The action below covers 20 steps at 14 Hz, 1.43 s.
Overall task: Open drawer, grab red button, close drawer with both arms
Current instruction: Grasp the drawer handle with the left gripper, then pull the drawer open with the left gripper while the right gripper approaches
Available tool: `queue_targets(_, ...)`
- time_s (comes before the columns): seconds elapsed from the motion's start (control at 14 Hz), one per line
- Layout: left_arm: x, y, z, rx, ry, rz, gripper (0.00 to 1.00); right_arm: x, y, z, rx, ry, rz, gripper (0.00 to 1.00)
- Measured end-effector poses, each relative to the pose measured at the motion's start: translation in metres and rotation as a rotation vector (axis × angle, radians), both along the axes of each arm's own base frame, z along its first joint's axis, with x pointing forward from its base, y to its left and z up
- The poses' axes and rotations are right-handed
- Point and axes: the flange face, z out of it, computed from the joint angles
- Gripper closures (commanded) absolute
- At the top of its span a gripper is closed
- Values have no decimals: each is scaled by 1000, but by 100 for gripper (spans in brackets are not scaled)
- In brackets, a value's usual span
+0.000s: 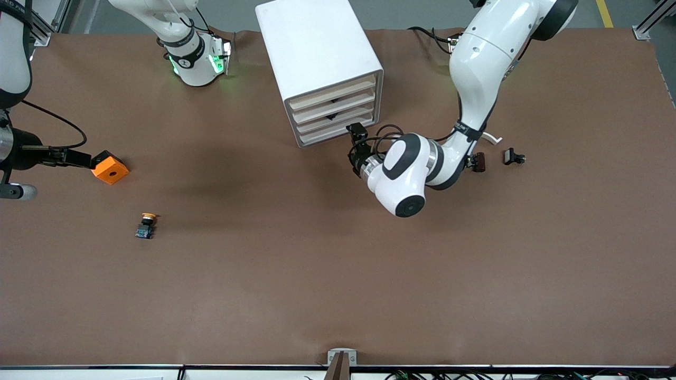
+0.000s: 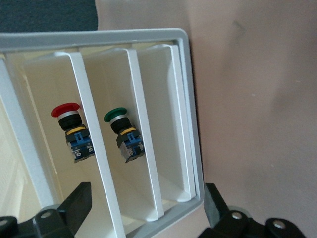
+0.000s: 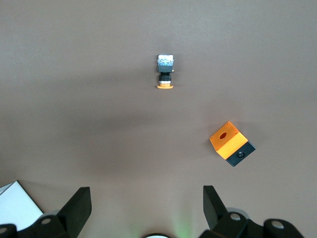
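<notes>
- The left end effector (image 1: 355, 142) sits just in front of the cabinet's (image 1: 317, 47) lowest drawer fronts, fingers (image 2: 74, 206) spread wide and holding nothing.
- The right end effector (image 3: 146, 208) hangs high over the right arm's end of the bench (image 1: 338, 295), fingers likewise spread and empty; that arm waits.
- In the left wrist view the drawer (image 2: 74, 99) holds the red button (image 2: 72, 130), lying in its tray; the tray beside it holds a green-capped button (image 2: 124, 134).
- All four drawers look closed in the front view, so, as I judge it, opening, grabbing and closing all remain.
- On the bench lie an orange-capped button (image 1: 146, 225) and an orange cube (image 1: 110, 168), well apart from the cabinet.
</notes>
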Motion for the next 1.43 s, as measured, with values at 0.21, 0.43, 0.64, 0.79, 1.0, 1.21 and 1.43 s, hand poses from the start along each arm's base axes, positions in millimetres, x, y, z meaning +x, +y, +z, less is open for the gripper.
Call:
queue_targets(0.21,-30,-21,-16,38,66,-44,35,0,3,0,1,0,3,0)
queue_targets(0.43,-44,-27,-21,61,132,-63,51,2,21,0,-15,5,-48,0)
queue_targets(0.64,-48,-31,-17,51,175,-51,51,4,67,0,-49,7,-126,0)
queue_targets(0.79,-51,-33,-17,51,184,-49,51,3,109,0,-71,4,-170,0)
queue_targets(1.0,-65,-45,-20,59,208,-64,58,0,166,3,-72,-28,-217,0)
queue_targets(1.21,-80,-56,-25,85,224,-76,87,-3,222,6,-61,-85,-278,0)
queue_targets(1.43,-83,-58,-25,95,228,-76,100,-12,277,2,-59,-116,-312,0)
